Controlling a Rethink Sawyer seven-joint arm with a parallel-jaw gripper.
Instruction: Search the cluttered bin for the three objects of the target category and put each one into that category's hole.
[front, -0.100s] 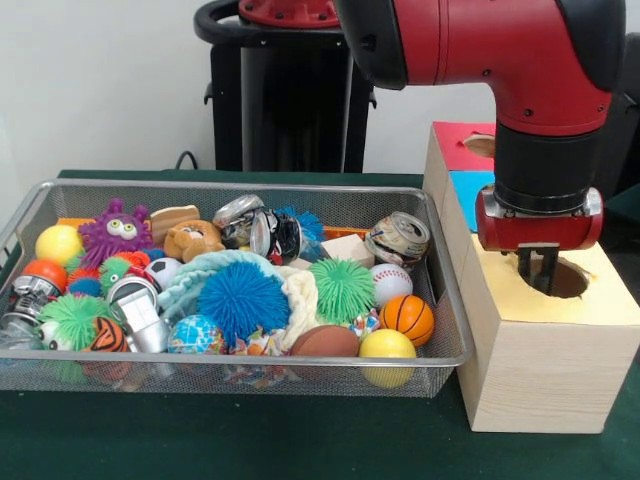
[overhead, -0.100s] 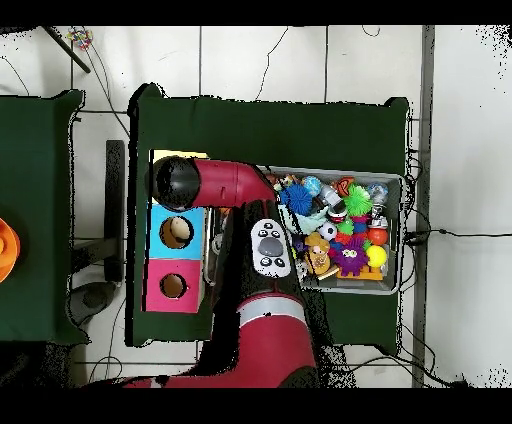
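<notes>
Hand (front, -0.100s: 540, 270) hangs directly over the yellow hole (front, -0.100s: 565, 278) of the wooden box (front, -0.100s: 540, 370); whether its tips are spread or pressed together cannot be told, and nothing shows between them. Target category unclear. Beside the hand, in the wire bin (front, -0.100s: 452, 330): smooth foam balls (front, -0.100s: 407, 318), likely light and springy, best gripped across the middle. Farther off, crushed cans (front, -0.100s: 398, 240), thin, stiff metal.

Beside the gripper (front, -0.100s: 542, 268), one wire bin (front, -0.100s: 448, 300) holds several crushed cans (front, -0.100s: 398, 240). It also holds two yellow balls (front, -0.100s: 387, 345) and one basketball (front, -0.100s: 407, 318).
</notes>
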